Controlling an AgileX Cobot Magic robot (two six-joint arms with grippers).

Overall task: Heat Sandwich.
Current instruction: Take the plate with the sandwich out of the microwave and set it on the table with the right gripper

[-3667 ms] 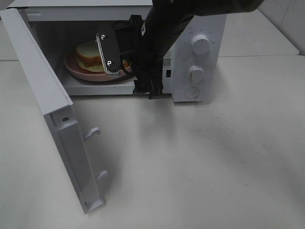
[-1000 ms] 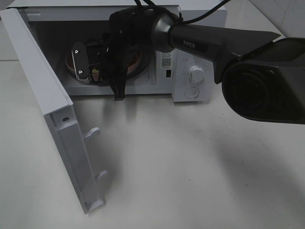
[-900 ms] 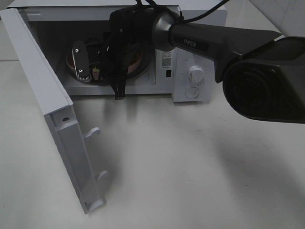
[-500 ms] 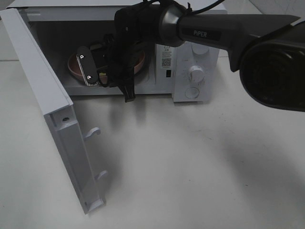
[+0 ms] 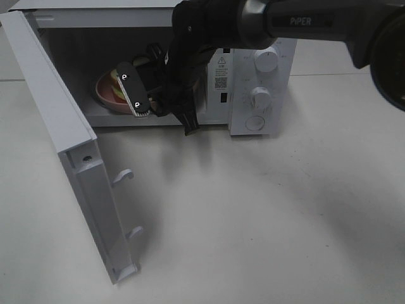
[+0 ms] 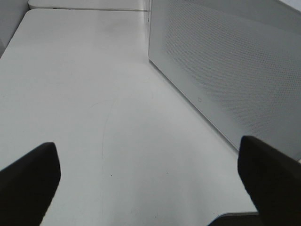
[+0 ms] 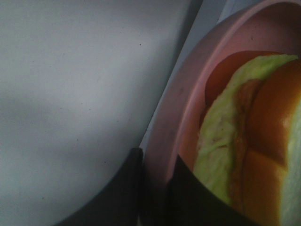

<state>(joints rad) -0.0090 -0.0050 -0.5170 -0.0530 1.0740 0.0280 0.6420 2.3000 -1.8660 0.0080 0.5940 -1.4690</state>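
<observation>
1. Sandwich: lies on the pink plate, inside the microwave cavity. Wrist view shows brown crust and a pale yellow-green filling edge. From the high camera only a sliver of it shows, behind the arm.
2. Pink plate: sits toward the hinge side of the cavity, tilted, its near rim lifted. Rim runs between the right gripper's two dark fingers in the wrist view.
3. Right gripper: jaws nearly closed, pinching the plate rim, one finger outside it, one inside. In the high view its body reaches into the cavity opening, white-marked finger face turned outward.
4. Right arm: dark, crosses the top of the high view from the right. White lettering on it reads "PiPER".
5. Microwave: white, two round knobs stacked on the control panel and a round button below. A triangular warning label and a QR code sticker sit on the front frame beside the cavity; small print too fine to read.
6. Door: swung wide open toward the left, two latch hooks on its free edge.
7. Left gripper: jaws spread wide, holding nothing, over bare white table. A perforated white panel stands beside it.
</observation>
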